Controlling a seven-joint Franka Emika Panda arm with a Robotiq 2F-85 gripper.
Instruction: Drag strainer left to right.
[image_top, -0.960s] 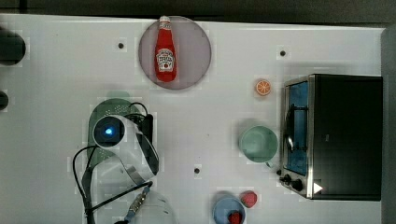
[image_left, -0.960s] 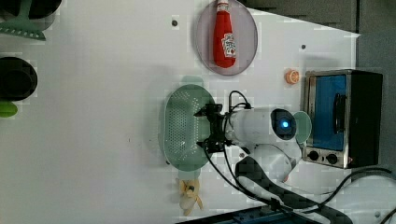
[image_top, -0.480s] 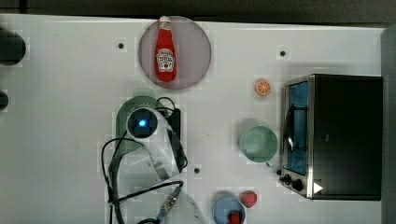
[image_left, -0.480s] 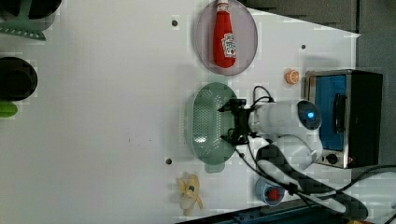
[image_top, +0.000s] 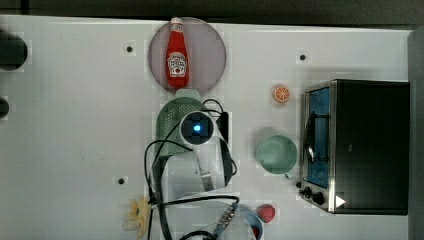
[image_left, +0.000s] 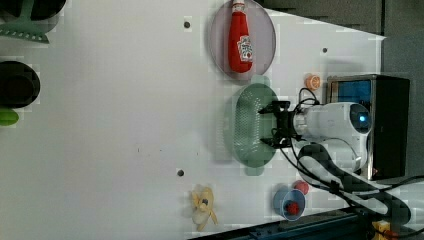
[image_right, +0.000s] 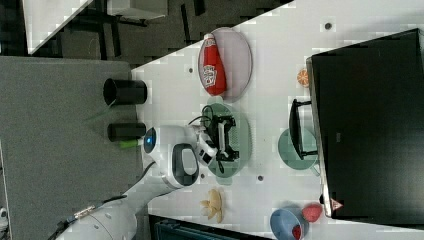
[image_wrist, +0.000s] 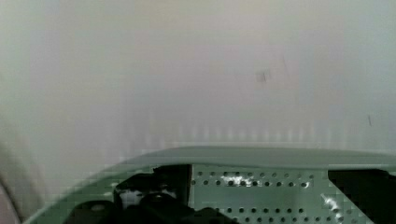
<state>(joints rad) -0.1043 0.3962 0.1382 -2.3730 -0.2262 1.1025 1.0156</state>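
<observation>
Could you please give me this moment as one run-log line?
phase: dragging | gripper: open, fingers inside strainer | strainer: below ketchup plate in the top view | green bowl: untouched

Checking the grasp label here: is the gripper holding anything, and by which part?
Nothing is clamped. The gripper is open, its fingers spread wide down inside the strainer, over the perforated floor near the rim.

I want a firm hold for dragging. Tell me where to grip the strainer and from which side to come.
Grip the long side wall of the strainer, coming straight down from above. It lies flat with its open side up, so the thin rim is exposed and one finger can go inside, one outside. The gripper is already open over its basin. The small end tab looks too slight for a sideways pull.
</observation>
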